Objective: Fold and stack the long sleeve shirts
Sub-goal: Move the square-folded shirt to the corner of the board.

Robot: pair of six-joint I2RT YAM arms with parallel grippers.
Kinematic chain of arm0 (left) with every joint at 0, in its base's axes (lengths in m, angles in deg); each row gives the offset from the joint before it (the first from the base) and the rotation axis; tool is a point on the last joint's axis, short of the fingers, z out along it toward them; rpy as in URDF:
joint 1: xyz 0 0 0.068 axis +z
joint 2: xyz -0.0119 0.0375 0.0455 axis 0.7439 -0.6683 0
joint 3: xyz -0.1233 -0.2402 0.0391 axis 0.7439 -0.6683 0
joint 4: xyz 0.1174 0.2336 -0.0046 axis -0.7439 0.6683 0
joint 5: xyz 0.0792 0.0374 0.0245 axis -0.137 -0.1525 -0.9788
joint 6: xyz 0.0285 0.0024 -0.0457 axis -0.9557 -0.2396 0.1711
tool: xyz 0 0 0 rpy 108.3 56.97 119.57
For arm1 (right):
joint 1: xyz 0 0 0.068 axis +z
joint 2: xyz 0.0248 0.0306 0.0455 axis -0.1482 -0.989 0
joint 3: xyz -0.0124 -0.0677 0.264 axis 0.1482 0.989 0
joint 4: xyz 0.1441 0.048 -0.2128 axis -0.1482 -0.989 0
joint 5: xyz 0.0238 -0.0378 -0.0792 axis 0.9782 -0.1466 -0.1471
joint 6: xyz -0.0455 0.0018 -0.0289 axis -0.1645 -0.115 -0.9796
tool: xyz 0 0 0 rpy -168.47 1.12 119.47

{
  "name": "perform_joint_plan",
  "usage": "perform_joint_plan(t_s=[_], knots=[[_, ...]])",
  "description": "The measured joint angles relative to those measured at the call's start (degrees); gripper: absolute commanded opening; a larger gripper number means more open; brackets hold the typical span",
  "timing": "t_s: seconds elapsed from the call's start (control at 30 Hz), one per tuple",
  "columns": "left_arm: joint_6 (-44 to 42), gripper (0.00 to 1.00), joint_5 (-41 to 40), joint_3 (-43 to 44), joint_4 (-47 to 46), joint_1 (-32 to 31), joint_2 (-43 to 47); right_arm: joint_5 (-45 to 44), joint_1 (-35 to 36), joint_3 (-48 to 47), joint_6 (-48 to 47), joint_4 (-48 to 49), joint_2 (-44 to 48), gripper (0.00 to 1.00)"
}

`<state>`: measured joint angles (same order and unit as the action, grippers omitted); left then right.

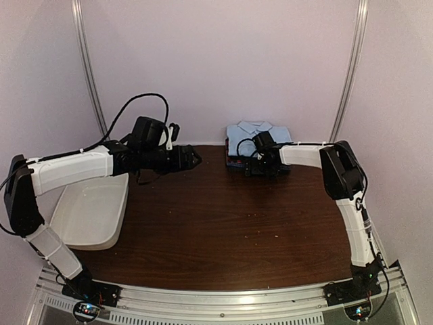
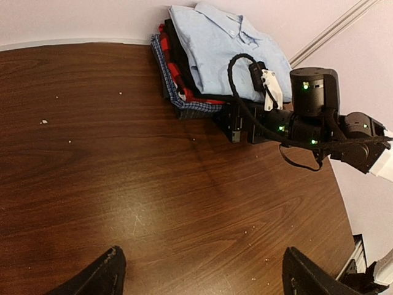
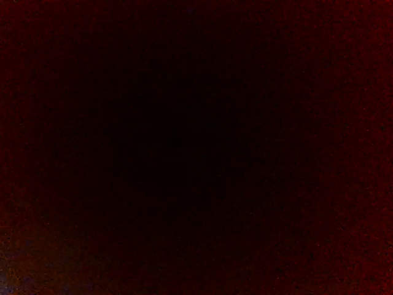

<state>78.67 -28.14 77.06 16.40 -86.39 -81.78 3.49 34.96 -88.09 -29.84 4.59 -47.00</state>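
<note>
The long sleeve shirts lie folded in one stack at the back of the table. The light blue collared one point(image 1: 252, 134) point(image 2: 221, 49) is on top, over black, red check point(image 2: 175, 72) and blue check point(image 2: 190, 109) layers. My right gripper point(image 1: 247, 166) point(image 2: 231, 126) is low at the stack's near edge with its jaws wide, fingertips against the cloth. The right wrist view is fully dark. My left gripper point(image 1: 196, 159) point(image 2: 201, 261) hangs open over bare wood, left of the stack and well apart from it, with nothing between its fingers.
A white plastic tub point(image 1: 91, 210) sits at the table's left edge under the left arm. The brown wooden table point(image 1: 216, 230) meets the pale back wall right behind the stack. The right arm's forearm and cable point(image 2: 319, 132) lie beside the stack.
</note>
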Motion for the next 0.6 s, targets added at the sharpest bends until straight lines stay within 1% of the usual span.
perform_joint_plan(t_s=[0.33,0.43,0.6], knots=[[0.0,0.9,0.1,-0.4,-0.1,0.0,1.1,1.5,-0.1,0.4,0.0,-1.0,1.3,1.0],[0.1,0.9,0.1,-0.4,-0.1,0.0,1.2,2.2,-0.1,2.5,0.0,-1.2,4.2,1.0],[0.4,0.9,0.1,-0.6,-0.1,0.0,1.4,3.2,-0.1,7.0,0.3,-0.7,11.6,1.0]])
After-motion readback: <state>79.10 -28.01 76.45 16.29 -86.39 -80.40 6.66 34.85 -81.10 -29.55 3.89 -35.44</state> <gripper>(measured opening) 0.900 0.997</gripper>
